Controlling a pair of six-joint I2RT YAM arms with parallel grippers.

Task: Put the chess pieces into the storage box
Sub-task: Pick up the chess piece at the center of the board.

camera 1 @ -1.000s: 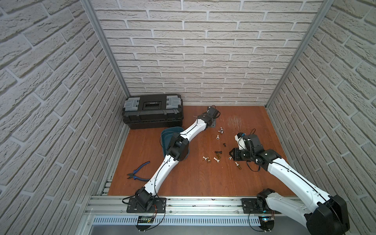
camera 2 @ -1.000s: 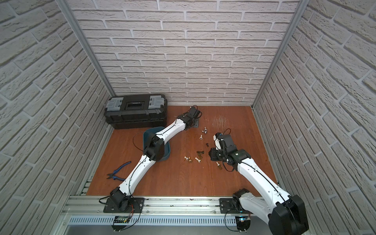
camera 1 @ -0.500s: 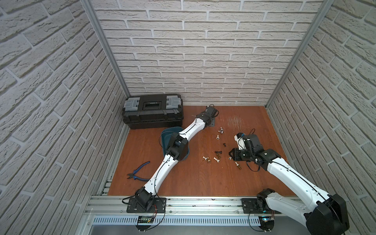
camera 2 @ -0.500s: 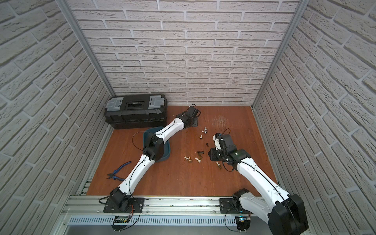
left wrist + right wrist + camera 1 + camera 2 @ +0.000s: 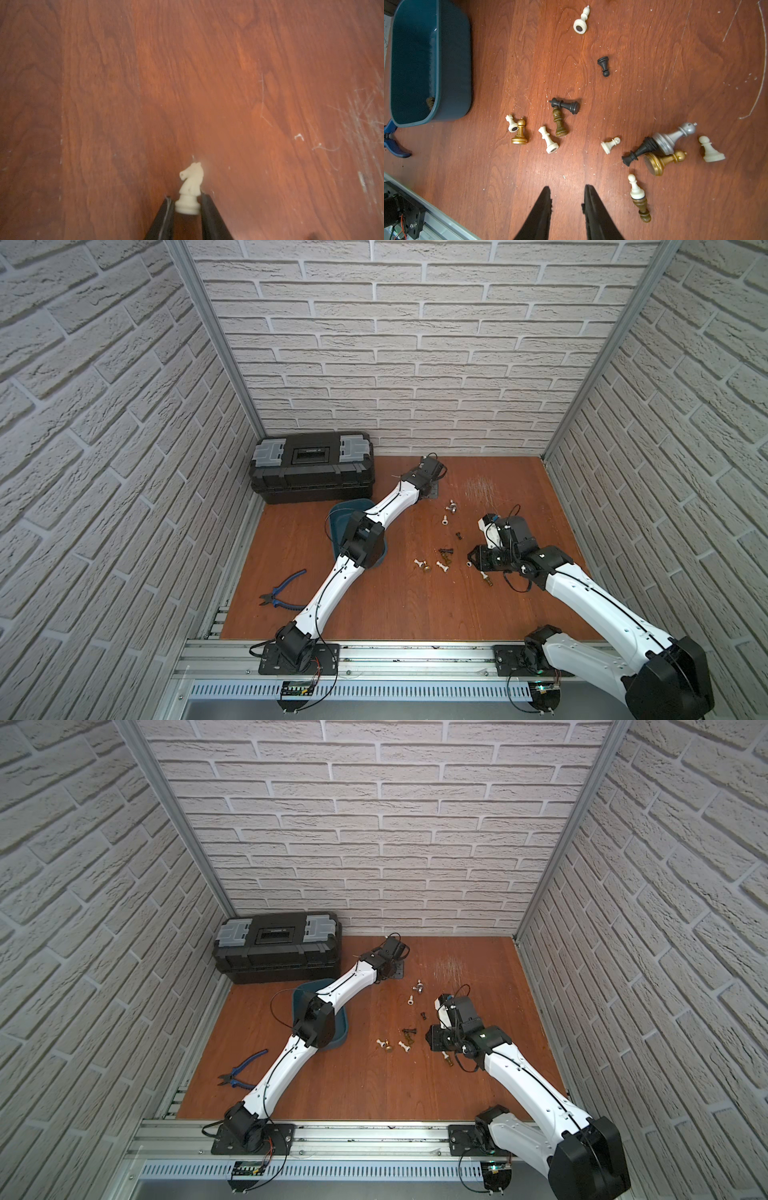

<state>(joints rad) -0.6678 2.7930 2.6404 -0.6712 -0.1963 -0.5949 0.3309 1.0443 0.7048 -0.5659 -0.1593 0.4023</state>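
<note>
My left gripper [image 5: 186, 202] is shut on the base of a small white knight [image 5: 192, 180], just over bare wood near the table's far side [image 5: 430, 483]. My right gripper [image 5: 566, 188] stands open above the board with nothing between its fingers. Several chess pieces [image 5: 560, 122] in white, black, brown, gold and silver lie scattered ahead of it and show in both top views [image 5: 444, 560] [image 5: 405, 1044]. The teal storage box [image 5: 452, 62] sits left of them, partly under my left arm [image 5: 345, 514]. One brown piece [image 5: 430, 102] lies inside it.
A black toolbox [image 5: 311, 468] with grey latches stands at the back left corner. Blue-handled pliers [image 5: 282, 593] lie near the front left. An aluminium rail [image 5: 415, 655] runs along the front edge, and brick walls close in the other sides.
The far end of the left arm has shifted very slightly. The right arm and the scattered pieces hold still.
</note>
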